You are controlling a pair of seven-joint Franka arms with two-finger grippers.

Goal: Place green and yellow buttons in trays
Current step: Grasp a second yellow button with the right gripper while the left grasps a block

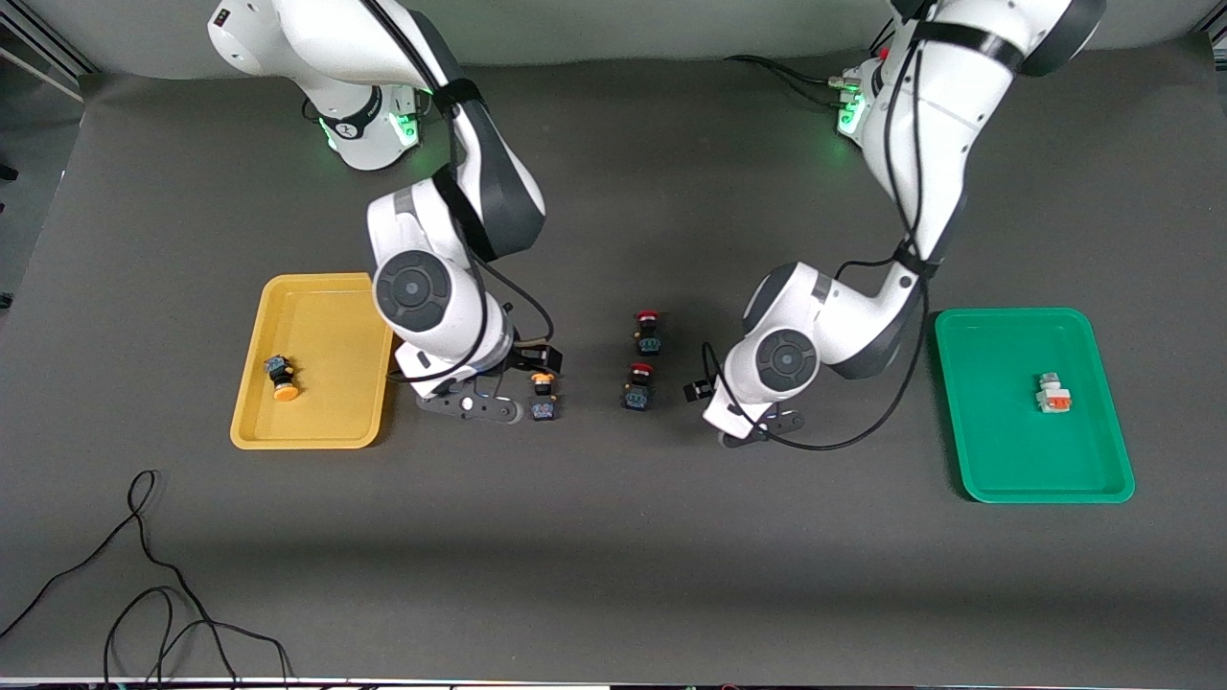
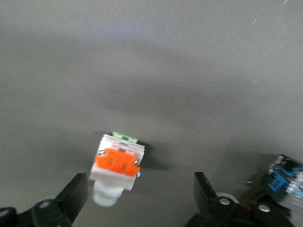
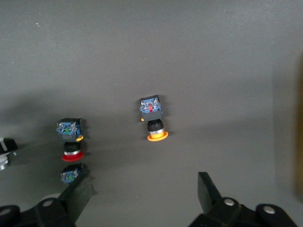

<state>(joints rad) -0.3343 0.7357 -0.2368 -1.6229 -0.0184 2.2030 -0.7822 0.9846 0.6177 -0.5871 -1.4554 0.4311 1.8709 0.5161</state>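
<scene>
The yellow tray [image 1: 312, 433] holds one orange-capped dark button [image 1: 280, 377]. The green tray [image 1: 1016, 460] holds one white block button [image 1: 1052, 393]. A second orange-capped button [image 1: 544, 395] stands on the table; it also shows in the right wrist view [image 3: 152, 118], out ahead of the fingertips. My right gripper [image 1: 470, 406] [image 3: 142, 194] hovers open and empty close to it. My left gripper [image 1: 760, 431] [image 2: 139, 198] is open and low over the table. A white block with an orange patch [image 2: 116, 165] lies between its fingers, close to one finger [image 2: 73, 196], ungripped. My left hand hides this block in the front view.
Two red-capped dark switches [image 1: 648, 331] [image 1: 638, 385] stand mid-table between the two grippers; the right wrist view shows them too [image 3: 71, 139]. One dark switch body [image 2: 286, 177] lies just outside the left gripper's finger. Loose black cables [image 1: 144, 575] lie near the table's front edge, at the right arm's end.
</scene>
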